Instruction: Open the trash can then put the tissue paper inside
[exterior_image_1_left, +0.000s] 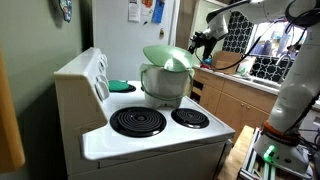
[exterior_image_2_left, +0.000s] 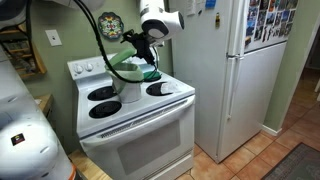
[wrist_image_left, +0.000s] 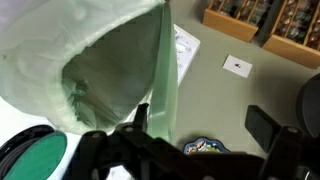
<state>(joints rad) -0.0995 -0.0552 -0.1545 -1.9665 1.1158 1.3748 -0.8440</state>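
The trash can (exterior_image_1_left: 162, 88) (exterior_image_2_left: 130, 90) stands at the back of the white stove, a silvery body with a green rim. Its pale green domed lid (exterior_image_1_left: 170, 57) (exterior_image_2_left: 127, 63) (wrist_image_left: 100, 70) is tilted up on its hinge. My gripper (exterior_image_1_left: 204, 42) (exterior_image_2_left: 141, 46) (wrist_image_left: 200, 125) hangs just beside the raised lid, open, with the lid's edge between its fingers. In the wrist view the left finger (wrist_image_left: 142, 116) lies against the lid's edge and the right finger (wrist_image_left: 262, 126) is out in free air. The tissue paper lies on the stove top, just right of the can in the second exterior view.
A flat green disc (exterior_image_1_left: 120, 86) (exterior_image_2_left: 152, 75) (wrist_image_left: 35, 160) lies on the stove top (exterior_image_1_left: 150, 135) beside the can. The black burners (exterior_image_1_left: 138, 122) sit in front. A white fridge (exterior_image_2_left: 240, 70) stands next to the stove, and wooden cabinets (exterior_image_1_left: 240, 100) are behind it.
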